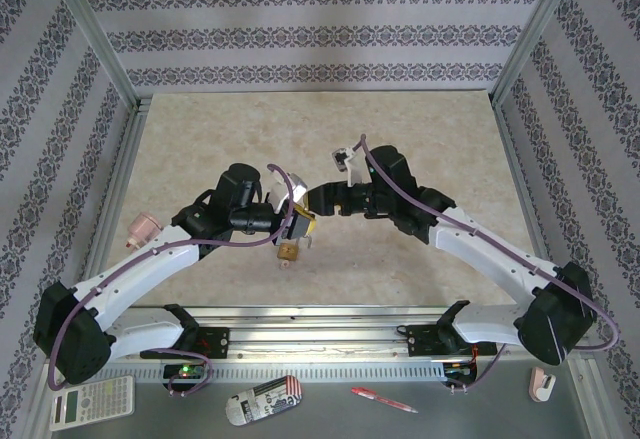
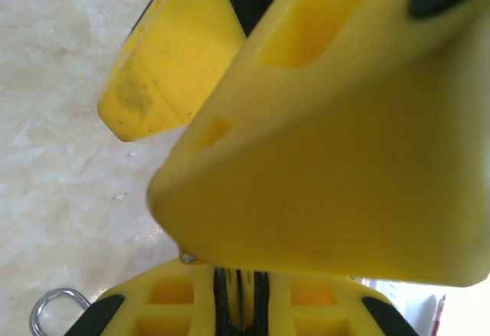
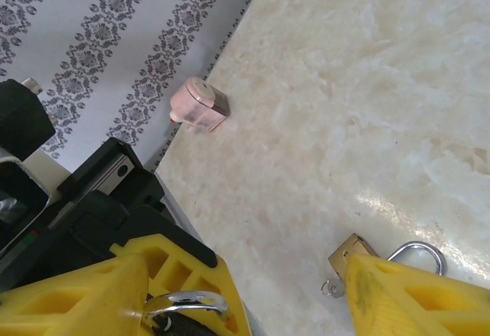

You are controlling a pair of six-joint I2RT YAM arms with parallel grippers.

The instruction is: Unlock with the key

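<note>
The brass padlock point(image 1: 290, 252) point(image 3: 348, 250) lies on the marble table, its silver shackle point(image 3: 419, 250) point(image 2: 52, 305) flat on the surface. The key point(image 3: 331, 288), tiny and silvery, sits at the padlock's bottom corner; whether it is in the keyhole I cannot tell. My left gripper point(image 1: 290, 221) point(image 2: 239, 290) hovers high above the padlock, shut, with a silver ring point(image 3: 184, 301) at its tips. My right gripper point(image 1: 316, 197) point(image 3: 237, 275) is open. One of its fingers point(image 2: 329, 160) stands against the left gripper's tips and the other finger point(image 3: 406, 298) hangs over the padlock.
A small pink object point(image 1: 143, 226) point(image 3: 199, 106) stands at the table's left edge by the aluminium rail point(image 1: 110, 209). Off the table in front lie a calculator point(image 1: 92, 402), a striped case point(image 1: 263, 399) and a red pen point(image 1: 383, 399).
</note>
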